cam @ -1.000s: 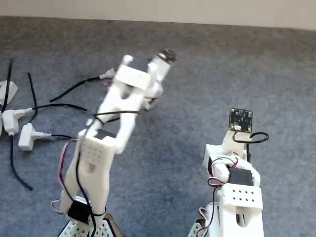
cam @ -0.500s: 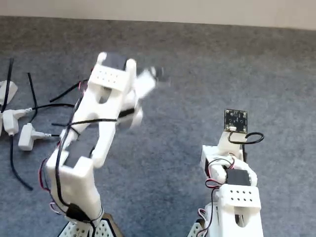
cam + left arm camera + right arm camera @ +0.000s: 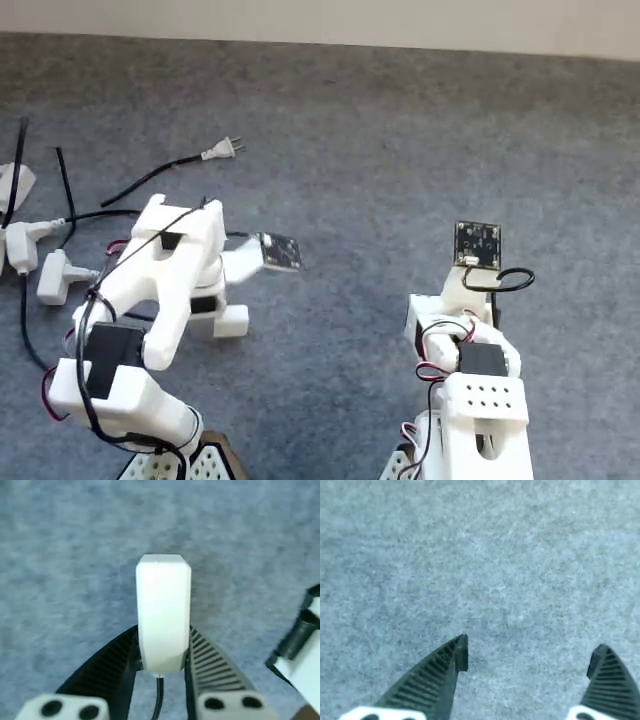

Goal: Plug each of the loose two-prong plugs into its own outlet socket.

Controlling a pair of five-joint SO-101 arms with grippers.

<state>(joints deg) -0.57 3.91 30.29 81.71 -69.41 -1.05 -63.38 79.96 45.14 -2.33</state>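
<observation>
My left pincer point(image 3: 163, 630) is clenched on a white rounded plastic block point(image 3: 163, 595) (black cord point(image 3: 159, 700) behind), which juts past its tips; right pincer point(image 3: 531, 642) released; grey carpet point(image 3: 520, 555) wide open ahead.

Robotics test bench, more hobby lab than factory floor: a left arm point(image 3: 170, 270) and a right arm point(image 3: 485, 400) of white plastic rise from perforated base plates point(image 3: 165, 465), their red and black servo wires point(image 3: 440, 365) left bare and a naked circuit-board camera point(image 3: 478, 243) riding each wrist. Grey carpet-like cloth point(image 3: 420, 150) covers the table before a plain pale wall point(image 3: 400, 18); a two-prong plug point(image 3: 222, 150), black cords point(image 3: 140, 183) and white corded blocks point(image 3: 52, 277) lie loose at one side
</observation>
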